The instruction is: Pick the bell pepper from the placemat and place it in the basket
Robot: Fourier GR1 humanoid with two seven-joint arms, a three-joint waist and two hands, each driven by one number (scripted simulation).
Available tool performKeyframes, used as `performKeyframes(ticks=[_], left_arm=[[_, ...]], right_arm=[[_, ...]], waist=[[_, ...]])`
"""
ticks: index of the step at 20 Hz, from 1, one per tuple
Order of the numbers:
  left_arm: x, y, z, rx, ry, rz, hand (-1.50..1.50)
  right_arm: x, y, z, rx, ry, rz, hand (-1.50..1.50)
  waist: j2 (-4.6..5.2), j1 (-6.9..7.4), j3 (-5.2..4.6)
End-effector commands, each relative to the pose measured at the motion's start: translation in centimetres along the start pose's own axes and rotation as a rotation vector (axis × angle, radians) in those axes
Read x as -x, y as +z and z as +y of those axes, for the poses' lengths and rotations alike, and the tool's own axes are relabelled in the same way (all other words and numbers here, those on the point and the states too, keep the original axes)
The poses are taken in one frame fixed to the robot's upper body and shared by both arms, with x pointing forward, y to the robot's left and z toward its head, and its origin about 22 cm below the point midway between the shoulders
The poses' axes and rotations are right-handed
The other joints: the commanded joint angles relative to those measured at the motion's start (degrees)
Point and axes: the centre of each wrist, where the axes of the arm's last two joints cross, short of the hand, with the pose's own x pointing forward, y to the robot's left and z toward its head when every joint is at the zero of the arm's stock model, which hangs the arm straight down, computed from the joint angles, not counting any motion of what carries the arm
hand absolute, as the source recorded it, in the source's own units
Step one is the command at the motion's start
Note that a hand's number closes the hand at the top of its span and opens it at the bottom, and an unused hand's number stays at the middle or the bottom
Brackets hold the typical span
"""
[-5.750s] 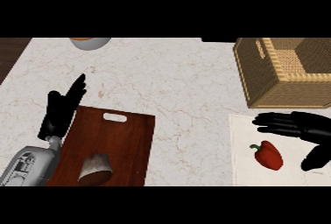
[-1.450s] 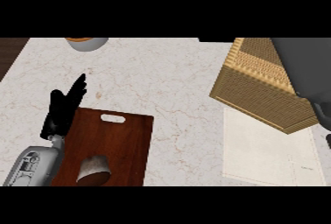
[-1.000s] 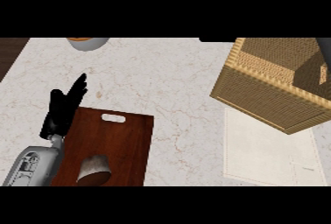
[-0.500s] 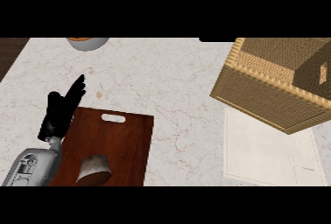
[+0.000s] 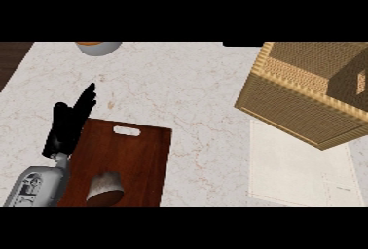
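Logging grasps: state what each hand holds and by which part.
The left hand is open by the cutting board, holding nothing. The right hand is out of view.

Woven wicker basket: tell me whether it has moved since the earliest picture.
Yes. The woven wicker basket now tilts over the far edge of the white placemat; earlier it stood beyond that edge.

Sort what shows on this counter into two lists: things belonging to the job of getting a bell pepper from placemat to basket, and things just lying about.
Belongs to the job:
- basket, tilted, at the right
- placemat, no pepper showing on it

Just lying about:
- cutting board
- cup on the board
- bowl at the far edge
- left hand, resting open at the left
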Motion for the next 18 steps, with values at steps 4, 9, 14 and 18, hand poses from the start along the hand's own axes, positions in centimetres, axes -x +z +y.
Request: performKeyframes(ticks=[4, 9, 14, 18], left_arm=[[0.7, -0.6, 0.9, -0.009, 0.008, 0.005, 0.0], [1.5, -0.1, -0.4, 0.013, 0.003, 0.004, 0.0], [0.0, -1.6, 0.4, 0.0, 0.011, -0.002, 0.0], [0.4, -1.0, 0.2, -0.007, -0.007, -0.008, 0.0]], right_arm=[[3.1, -0.3, 4.1, -0.098, -0.108, 0.045, 1.5], [3.2, -0.3, 5.3, -0.116, -0.269, 0.115, -1.5], [5.8, 0.2, 7.2, -0.017, -0.337, 0.047, -1.5], [5.9, 0.0, 6.5, 0.127, -0.454, 0.075, -1.5]], waist=[[0.31, 0.41, 0.01], [0.36, 0.81, 0.02], [0.12, -0.23, 0.02], [0.23, 0.16, 0.04]])
